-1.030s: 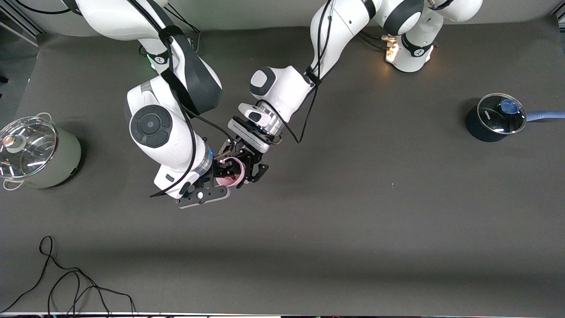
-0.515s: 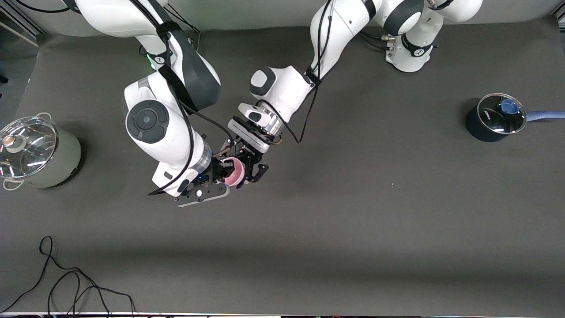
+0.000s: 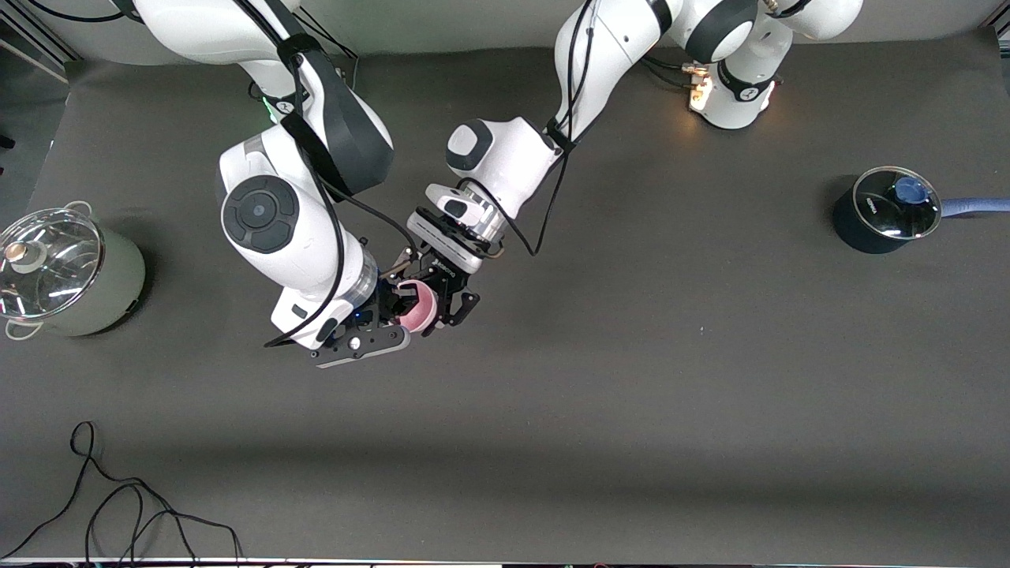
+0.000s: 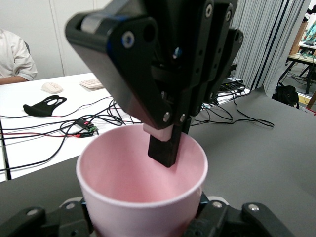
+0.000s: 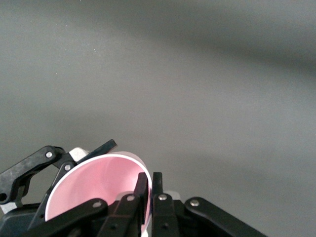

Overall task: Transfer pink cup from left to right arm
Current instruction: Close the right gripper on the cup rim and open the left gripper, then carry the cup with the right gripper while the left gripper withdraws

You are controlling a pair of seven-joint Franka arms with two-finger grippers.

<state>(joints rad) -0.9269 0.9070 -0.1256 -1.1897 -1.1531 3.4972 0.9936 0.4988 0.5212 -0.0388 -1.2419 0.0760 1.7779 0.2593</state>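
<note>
The pink cup (image 3: 418,308) hangs in the air over the middle of the table, held between both hands. My left gripper (image 3: 439,303) is shut on the cup's lower body; in the left wrist view the cup (image 4: 123,170) fills the space between its jaws (image 4: 143,219). My right gripper (image 3: 394,304) is shut on the cup's rim. In the right wrist view the cup (image 5: 94,185) has its thin wall pinched by the right gripper (image 5: 149,190), one finger inside and one outside. The inner finger (image 4: 165,148) shows inside the cup in the left wrist view.
A pale green pot with a glass lid (image 3: 67,272) stands at the right arm's end of the table. A dark blue saucepan with a glass lid (image 3: 884,209) stands at the left arm's end. A black cable (image 3: 118,505) lies near the table's front edge.
My right gripper has closed on the cup's rim, and its arm has shifted slightly toward its own end. The left gripper has kept its hold on the cup.
</note>
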